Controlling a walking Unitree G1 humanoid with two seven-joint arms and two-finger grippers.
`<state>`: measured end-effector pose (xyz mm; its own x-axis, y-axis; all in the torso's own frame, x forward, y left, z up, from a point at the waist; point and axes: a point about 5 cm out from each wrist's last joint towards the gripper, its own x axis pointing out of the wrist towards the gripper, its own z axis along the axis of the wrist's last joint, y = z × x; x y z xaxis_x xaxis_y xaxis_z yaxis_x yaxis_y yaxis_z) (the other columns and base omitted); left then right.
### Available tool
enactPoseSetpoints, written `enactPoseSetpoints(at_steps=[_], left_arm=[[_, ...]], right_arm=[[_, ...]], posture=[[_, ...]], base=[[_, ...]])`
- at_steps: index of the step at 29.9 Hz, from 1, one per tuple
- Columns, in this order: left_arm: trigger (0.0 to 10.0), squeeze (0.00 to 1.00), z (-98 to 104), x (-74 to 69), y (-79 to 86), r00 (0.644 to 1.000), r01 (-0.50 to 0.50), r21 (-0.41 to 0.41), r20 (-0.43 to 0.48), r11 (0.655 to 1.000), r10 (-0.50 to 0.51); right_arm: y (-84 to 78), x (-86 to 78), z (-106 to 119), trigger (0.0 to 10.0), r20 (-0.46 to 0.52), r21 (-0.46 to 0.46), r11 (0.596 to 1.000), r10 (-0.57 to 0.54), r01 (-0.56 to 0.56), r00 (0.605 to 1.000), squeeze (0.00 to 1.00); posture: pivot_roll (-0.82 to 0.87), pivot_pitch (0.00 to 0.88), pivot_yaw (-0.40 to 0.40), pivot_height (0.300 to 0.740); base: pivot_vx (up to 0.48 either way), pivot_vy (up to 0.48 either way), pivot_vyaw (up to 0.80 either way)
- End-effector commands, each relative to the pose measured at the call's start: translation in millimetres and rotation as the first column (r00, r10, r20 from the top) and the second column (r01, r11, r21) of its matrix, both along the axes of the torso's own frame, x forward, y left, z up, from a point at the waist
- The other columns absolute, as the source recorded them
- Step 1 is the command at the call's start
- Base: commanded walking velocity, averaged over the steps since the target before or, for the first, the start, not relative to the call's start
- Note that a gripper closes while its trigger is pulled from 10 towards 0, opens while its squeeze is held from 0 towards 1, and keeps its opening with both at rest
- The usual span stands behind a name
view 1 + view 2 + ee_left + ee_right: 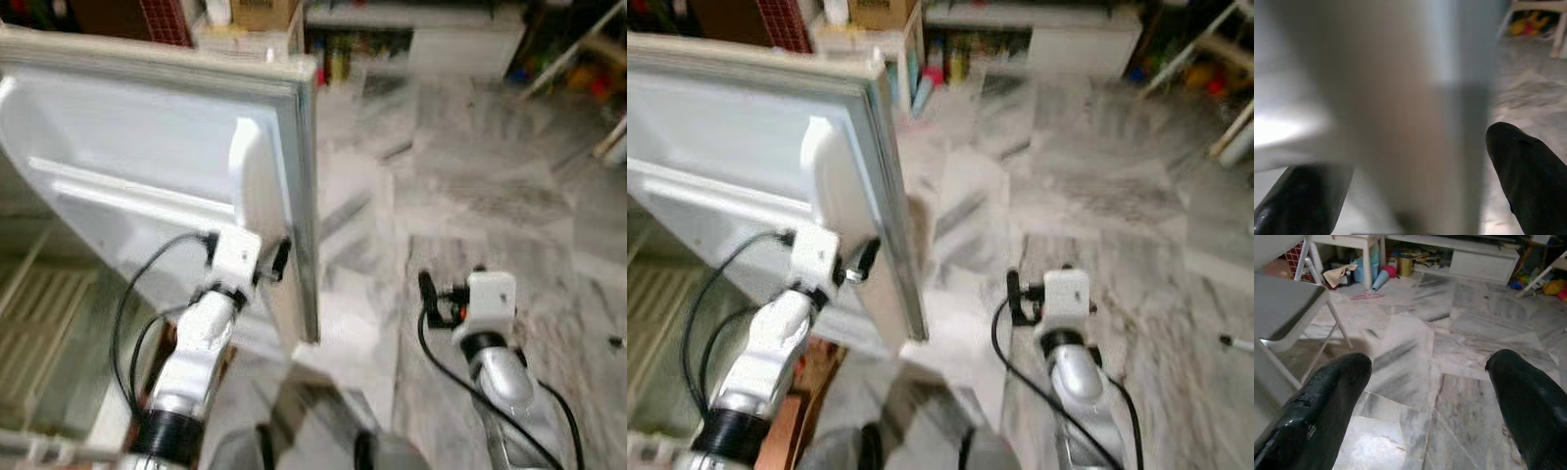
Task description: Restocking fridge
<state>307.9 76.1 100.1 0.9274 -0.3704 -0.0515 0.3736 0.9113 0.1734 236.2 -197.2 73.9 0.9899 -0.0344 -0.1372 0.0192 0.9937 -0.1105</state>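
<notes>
Marble floor (470, 176), grey-veined and glossy, spreads across the room in big slabs. The fridge door (167, 176) stands swung wide open at the robot's left, its white inner liner smooth and moulded, with a raised rounded bump near the free edge and a long shelf rail running across it. A pale rubber seal frames the door's edge.

The left gripper (279, 259) is up against that free edge, its black fingers (1528, 181) spread apart with the door's edge between them; from the wrist view the edge is a blurred grey-brown slab between the two dark pads, and I can't tell whether they actually press on it. A black cable loops from the white wrist housing down the silver arm.

The right gripper (1014, 294) hangs low over bare floor, well apart from the door, its fingers (1327, 401) open wide and holding nothing.

Behind the door, at the left, the fridge's interior (49, 323) shows a pale ribbed surface, too blurred to read what is on it.

Further back, a low white cabinet (1484, 259) sits against the far wall with small colourful clutter along the floor beside it. A cardboard box (260, 12) rests on something behind the door top. A white table leg (1308, 257) and a crumpled cloth (1339, 274) stand near a blue cone-shaped object (1380, 280) lying on the floor.
</notes>
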Motion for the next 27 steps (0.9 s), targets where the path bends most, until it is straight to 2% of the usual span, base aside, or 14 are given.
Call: enactPoseSetpoints(at_steps=[1,3,5,6,7,11,13,17,20,24,27], left_arm=[[10.0,0.0,7.0,9.5,-22.8,0.998,0.062,0.03,0.013,0.998,-0.063],[10.0,0.0,10.8,11.5,-26.1,0.997,0.069,0.029,0.02,0.997,-0.069],[10.0,0.0,8.0,10.2,-20.7,0.998,0.058,0.038,0.006,0.998,-0.059],[10.0,0.0,1.4,6.6,-12.8,0.999,0.042,0.048,-0.012,0.998,-0.042],[10.0,0.0,-13.1,-0.8,2.8,0.999,0.015,0.081,-0.05,0.997,-0.011],[10.0,0.0,-34.7,-17.4,30.7,0.993,-0.031,0.136,-0.106,0.99,0.045],[10.0,0.0,-46.2,-29.5,51.1,0.982,-0.086,0.18,-0.149,0.98,0.114],[10.0,0.0,-46.6,-34.8,58.6,0.977,-0.116,0.177,-0.159,0.977,0.145],[10.0,0.0,-39.4,-38.3,60.5,0.978,-0.126,0.143,-0.145,0.982,0.147],[10.0,0.0,-26.5,-39.3,52.7,0.99,-0.101,0.104,-0.088,0.989,0.11],[10.0,0.0,-20.5,-41.6,46.7,0.995,-0.07,0.09,-0.062,0.994,0.076]], right_arm=[[3.6,2.8,-0.2,10.0,0.005,0.002,1.0,0.0,0.0,1.0,0.0],[3.3,2.5,0.6,10.0,0.009,0.001,1.0,-0.003,0.003,1.0,0.0],[0.5,-0.7,1.1,10.0,0.011,0.0,1.0,-0.019,0.019,1.0,0.0],[-0.3,-2.5,0.2,10.0,0.007,0.002,1.0,-0.024,0.024,1.0,0.0],[-0.6,-4.7,-1.3,10.0,0.002,0.005,1.0,-0.03,0.03,1.0,0.0],[1.1,-4.4,-2.0,10.0,0.001,0.005,1.0,-0.023,0.023,1.0,0.0],[1.2,-3.0,-2.6,10.0,-0.004,0.006,1.0,-0.017,0.017,1.0,0.0],[0.6,-2.4,-2.6,10.0,-0.005,0.006,1.0,-0.012,0.012,1.0,0.0],[0.0,-0.4,-1.9,10.0,-0.004,-0.001,1.0,-0.004,0.004,1.0,0.0],[0.3,2.7,1.2,10.0,0.007,-0.004,1.0,-0.001,0.001,1.0,0.0],[0.9,4.3,3.3,10.0,0.016,-0.007,1.0,-0.005,0.005,1.0,0.0]], posture=[[-0.01,0.128,0.056,0.74],[-0.01,0.129,0.058,0.74],[-0.02,0.128,0.062,0.74],[-0.02,0.131,0.065,0.74],[-0.01,0.133,0.066,0.74],[0.0,0.143,0.064,0.74],[0.01,0.147,0.058,0.74],[0.01,0.147,0.051,0.74],[0.02,0.144,0.048,0.74],[0.02,0.14,0.049,0.74],[0.01,0.136,0.047,0.74]], base=[[0.0,0.0,0.0],[0.0,0.0,0.0],[0.0,0.0,0.0],[0.0,0.0,0.0],[0.0,0.0,0.0],[0.0,0.0,0.0],[0.0,0.0,0.0],[0.0,0.0,0.0],[0.0,0.0,0.0],[0.0,0.0,0.0],[0.0,-0.23,-0.7]])
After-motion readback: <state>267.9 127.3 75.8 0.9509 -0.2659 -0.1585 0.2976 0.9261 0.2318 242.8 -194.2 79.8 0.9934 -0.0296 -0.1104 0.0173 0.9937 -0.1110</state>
